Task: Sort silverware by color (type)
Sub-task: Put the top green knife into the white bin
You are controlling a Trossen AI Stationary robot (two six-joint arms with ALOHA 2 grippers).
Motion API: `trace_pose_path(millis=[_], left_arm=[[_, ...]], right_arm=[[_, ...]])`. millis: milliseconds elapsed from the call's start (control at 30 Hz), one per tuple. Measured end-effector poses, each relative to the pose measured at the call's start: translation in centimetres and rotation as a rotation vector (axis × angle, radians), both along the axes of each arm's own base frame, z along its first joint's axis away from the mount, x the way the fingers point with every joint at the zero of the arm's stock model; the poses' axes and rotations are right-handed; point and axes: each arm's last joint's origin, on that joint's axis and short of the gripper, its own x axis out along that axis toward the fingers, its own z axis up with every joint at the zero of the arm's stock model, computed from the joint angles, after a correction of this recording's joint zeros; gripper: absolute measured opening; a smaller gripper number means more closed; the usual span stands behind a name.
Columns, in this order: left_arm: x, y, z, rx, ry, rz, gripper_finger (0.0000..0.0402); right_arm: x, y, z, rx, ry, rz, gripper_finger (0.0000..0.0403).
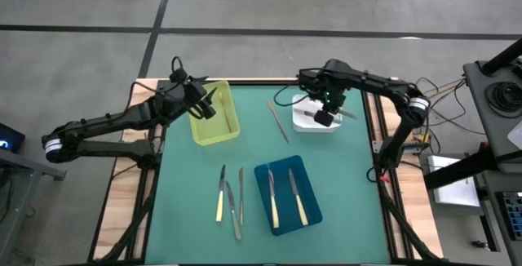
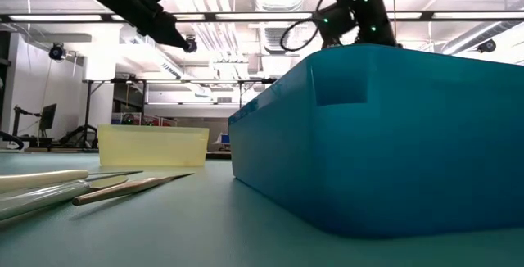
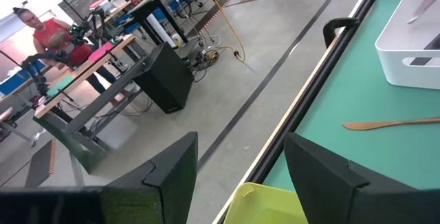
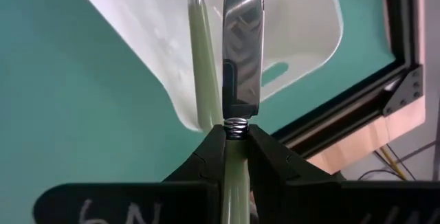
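My right gripper hangs over the white tray at the far right, shut on a knife with a silver blade and a cream handle. A second cream-handled knife lies in that tray. My left gripper stands open above the yellow tray with nothing between its fingers. A thin gold utensil lies flat on the mat between the two trays. Two cream-handled knives lie in the blue tray. Three more pieces of silverware lie on the mat to its left. My right gripper pinches the knife between its two fingers at the ribbed collar where blade meets handle. The fingers point down from above and the knife lies across them. The blade sticks out to one side of the fingertips, clear above the white tray, and the cream handle sticks out to the other.
The blue tray fills the near right of the low view, with the yellow tray behind it at left. The table's black frame and wooden border run close beside the white tray. A person works at benches beyond the table.
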Motion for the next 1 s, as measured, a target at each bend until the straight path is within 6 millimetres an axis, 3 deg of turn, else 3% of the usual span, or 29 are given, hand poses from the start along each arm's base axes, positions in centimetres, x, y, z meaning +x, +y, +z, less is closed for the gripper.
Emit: trace_pose_path(millis=[200, 1000], left_arm=[[0.0, 0.0, 0.0, 0.002, -0.005, 0.0, 0.02], [0.1, 0.1, 0.0, 0.001, -0.003, 0.001, 0.02]], right_arm=[[-0.5, 0.3, -1.0, 0.016, 0.017, 0.029, 0.0029], [1.9, -1.8, -4.3, 0.011, 0.016, 0.198, 0.0029]])
